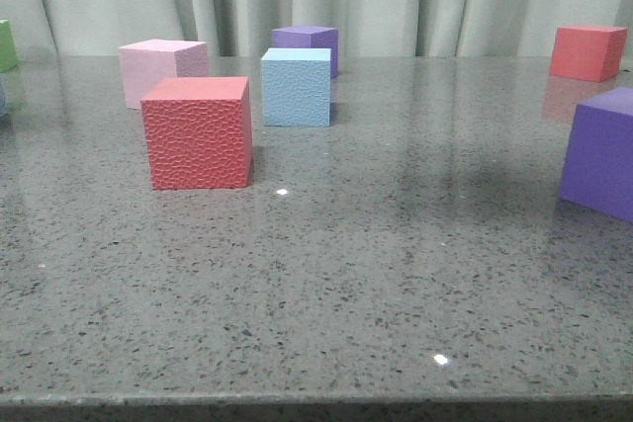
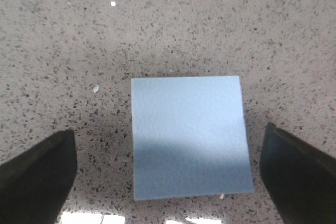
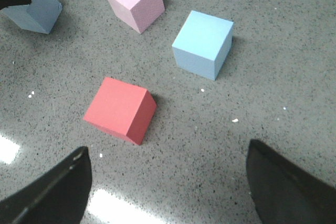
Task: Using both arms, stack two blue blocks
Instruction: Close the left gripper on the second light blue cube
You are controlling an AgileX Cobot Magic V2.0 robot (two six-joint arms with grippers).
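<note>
A pebbled blue block [image 1: 295,86] stands on the table at mid-left; it also shows in the right wrist view [image 3: 203,44]. A smoother blue block [image 2: 190,137] lies on the table between the left gripper's [image 2: 168,182] black fingers [image 2: 37,182], which stand wide apart and clear of it. This block shows in the right wrist view [image 3: 37,6] with a black finger tip beside it, and as a sliver at the front view's left edge [image 1: 2,96]. My right gripper [image 3: 168,187] is open and empty above bare table, near a red cube. Neither gripper shows in the front view.
A red cube [image 1: 198,132] stands in front of a pink cube [image 1: 161,69]. A purple cube [image 1: 307,44] is behind the pebbled blue block. Another red cube [image 1: 587,51] and a purple cube [image 1: 601,150] are at the right, a green one [image 1: 6,44] far left.
</note>
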